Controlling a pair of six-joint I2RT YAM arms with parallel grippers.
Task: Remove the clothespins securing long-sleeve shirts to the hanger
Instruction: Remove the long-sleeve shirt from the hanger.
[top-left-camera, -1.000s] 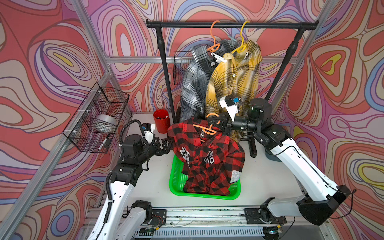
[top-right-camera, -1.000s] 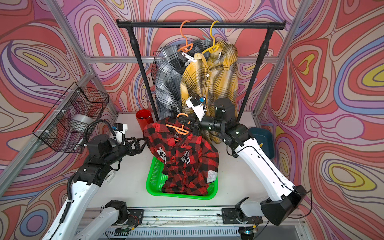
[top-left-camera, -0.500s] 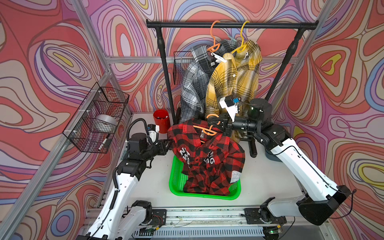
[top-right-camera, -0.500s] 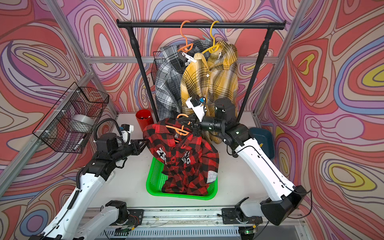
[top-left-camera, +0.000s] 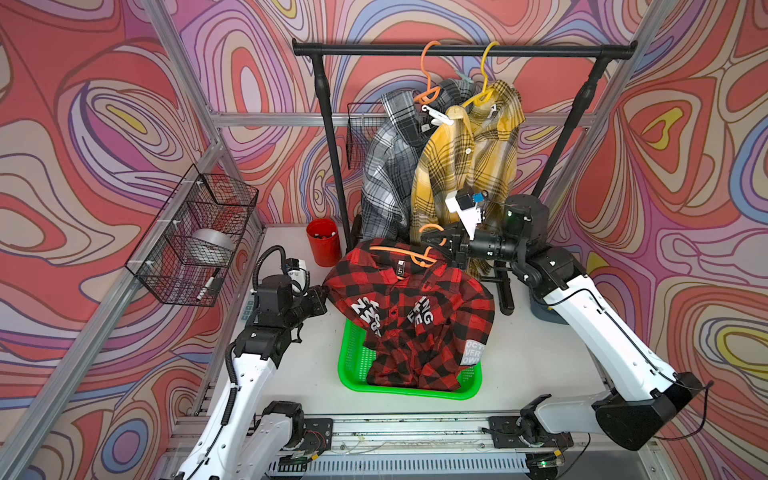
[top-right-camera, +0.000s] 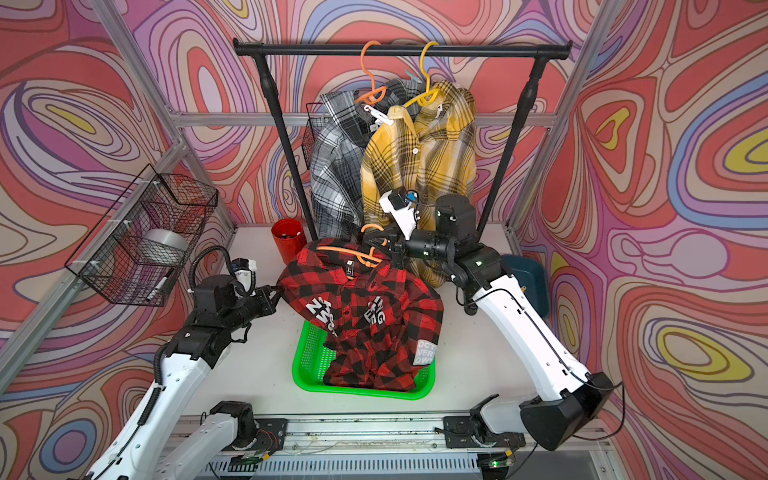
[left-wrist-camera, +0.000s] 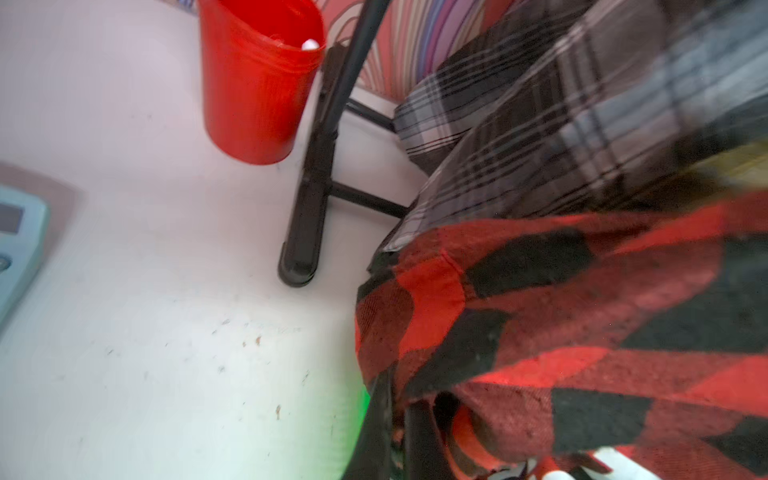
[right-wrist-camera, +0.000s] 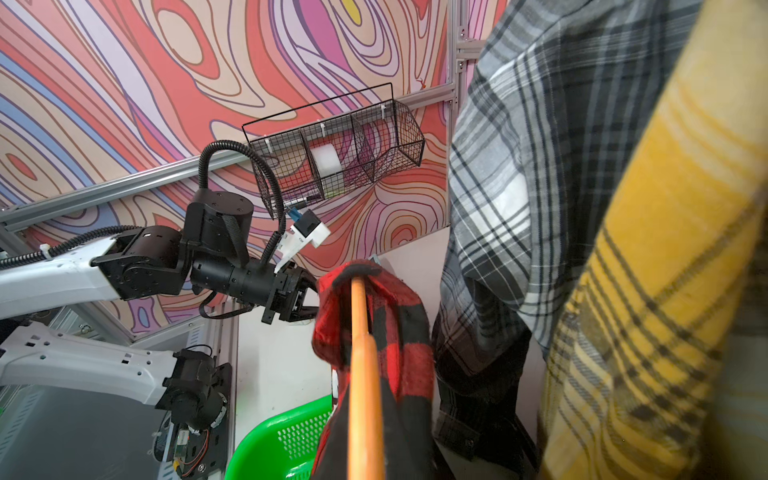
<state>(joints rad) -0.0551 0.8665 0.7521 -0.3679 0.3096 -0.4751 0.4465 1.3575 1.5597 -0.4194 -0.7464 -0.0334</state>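
A red-and-black shirt (top-left-camera: 415, 316) (top-right-camera: 365, 316) hangs on an orange hanger (top-left-camera: 399, 251) (right-wrist-camera: 363, 374) over the green basket. My right gripper (top-left-camera: 440, 243) (top-right-camera: 384, 243) is shut on that hanger near its hook. At the shirt's left shoulder my left gripper (top-left-camera: 326, 293) (top-right-camera: 276, 291) (left-wrist-camera: 399, 436) (right-wrist-camera: 309, 297) is shut on the fabric edge. No clothespin shows on this shirt. The grey plaid shirt (top-left-camera: 390, 174) and yellow plaid shirt (top-left-camera: 465, 166) hang on the rail. A white clothespin (top-left-camera: 436, 116) (top-right-camera: 379, 116) sits at the grey shirt's collar, and a pale green one (top-left-camera: 463, 77) is behind.
The green basket (top-left-camera: 353, 365) holds the red shirt's hem. A red cup (top-left-camera: 323, 247) (left-wrist-camera: 257, 83) stands by the black rack's left post (top-left-camera: 332, 166). A wire basket (top-left-camera: 195, 245) juts from the left wall. A dark bin (top-right-camera: 525, 278) sits behind my right arm.
My left gripper moved down to the red shirt's shoulder and went from open to shut on the fabric. The right arm and the hanger stayed put.
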